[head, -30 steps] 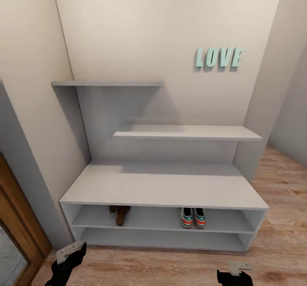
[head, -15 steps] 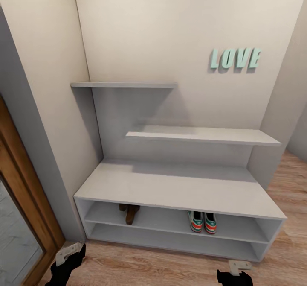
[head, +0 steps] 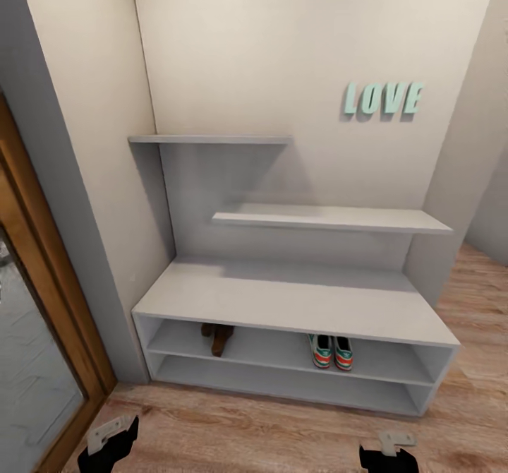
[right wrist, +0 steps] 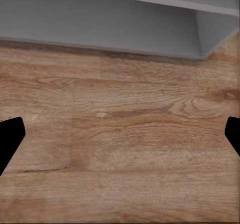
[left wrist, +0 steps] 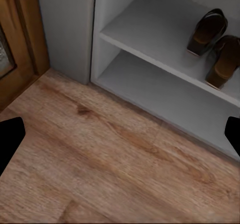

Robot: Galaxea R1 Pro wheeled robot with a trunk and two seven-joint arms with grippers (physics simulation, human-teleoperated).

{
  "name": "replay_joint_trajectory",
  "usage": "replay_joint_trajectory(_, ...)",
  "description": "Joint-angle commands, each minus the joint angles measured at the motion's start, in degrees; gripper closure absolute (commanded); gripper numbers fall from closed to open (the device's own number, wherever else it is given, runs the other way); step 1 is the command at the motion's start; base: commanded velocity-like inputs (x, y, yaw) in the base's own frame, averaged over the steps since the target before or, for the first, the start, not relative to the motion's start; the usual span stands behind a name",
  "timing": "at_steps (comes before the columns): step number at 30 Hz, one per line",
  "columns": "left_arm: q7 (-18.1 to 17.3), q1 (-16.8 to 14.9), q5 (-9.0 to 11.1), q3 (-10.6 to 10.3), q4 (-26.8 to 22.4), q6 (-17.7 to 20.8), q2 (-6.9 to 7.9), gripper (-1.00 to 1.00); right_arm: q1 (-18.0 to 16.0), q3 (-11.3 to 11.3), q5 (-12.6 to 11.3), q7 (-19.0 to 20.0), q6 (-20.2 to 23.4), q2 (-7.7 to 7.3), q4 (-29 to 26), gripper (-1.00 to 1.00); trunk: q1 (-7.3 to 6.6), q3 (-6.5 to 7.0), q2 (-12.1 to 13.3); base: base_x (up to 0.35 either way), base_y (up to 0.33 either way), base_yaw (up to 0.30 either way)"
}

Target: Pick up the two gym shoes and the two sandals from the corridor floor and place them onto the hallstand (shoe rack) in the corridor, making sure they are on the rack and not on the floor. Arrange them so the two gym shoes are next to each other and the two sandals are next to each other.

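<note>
Four shoes already sitting on the hallstand [head: 296,303], all on its upper open shelf. Two gym shoes [head: 331,351] side by side toward the right end of that shelf, touching or nearly so. Two sandals [head: 217,337] close together toward the left end, well apart from the sneakers; seen clearly from the left wrist as a brown pair lying next to each other, heels outward. Nothing left lying on the corridor floor [head: 268,430] in front of the rack, just bare wood planks.

Compared with a second ago, whole scene shifted right in the head view and slightly farther off, with more of the wooden door frame [head: 49,303] showing at the left: a move of the camera and base, not of the shoes, which keep their spots on the shelf.

Left gripper [head: 107,445] and right gripper [head: 386,452] both low over the floor, fingers spread wide apart, holding nothing.

Judging by this, both pairs grouped and off the floor, so task looks finished, robot probably backing away.
</note>
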Motion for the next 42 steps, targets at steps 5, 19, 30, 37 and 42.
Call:
replay_joint_trajectory(5, -0.03, 0.07, -0.38, -0.02, 0.00, 0.04, 0.21, -1.00, 0.27, -0.03, 0.05, -0.13, 0.03, -0.16, 0.27, -1.00, 0.00, 0.00, 0.00, -0.137, 0.000, 0.001)
replay_joint_trajectory(19, -0.18, 6.78, -16.97, -5.87, 0.00, 1.12, 1.94, -1.00, 12.57, 0.03, 0.08, -0.21, 0.11, -2.03, 1.00, -1.00, 0.00, 0.00, 0.00, -0.032, 0.000, 0.000)
replay_joint_trajectory(30, 0.00, 9.67, -23.18, -7.65, 0.04, 2.78, 1.95, -1.00, 17.12, 0.01, 0.00, -0.30, 0.13, -2.37, 1.10, -1.00, 0.00, 0.00, 0.00, -0.004, 0.000, 0.000)
replay_joint_trajectory(37, 0.14, 10.19, -24.11, -7.91, 0.01, 4.69, 1.94, -1.00, 17.81, -0.03, -0.10, -0.26, 0.16, -1.76, 1.13, -1.00, 0.00, 0.00, 0.00, 0.000, 0.000, 0.000)
replay_joint_trajectory(42, 0.15, 10.28, -24.27, -7.98, 0.01, 5.01, 1.93, -1.00, 17.93, -0.04, -0.14, -0.25, 0.17, -1.17, 1.14, -1.00, 0.00, 0.00, 0.00, 0.000, 0.000, 0.000)
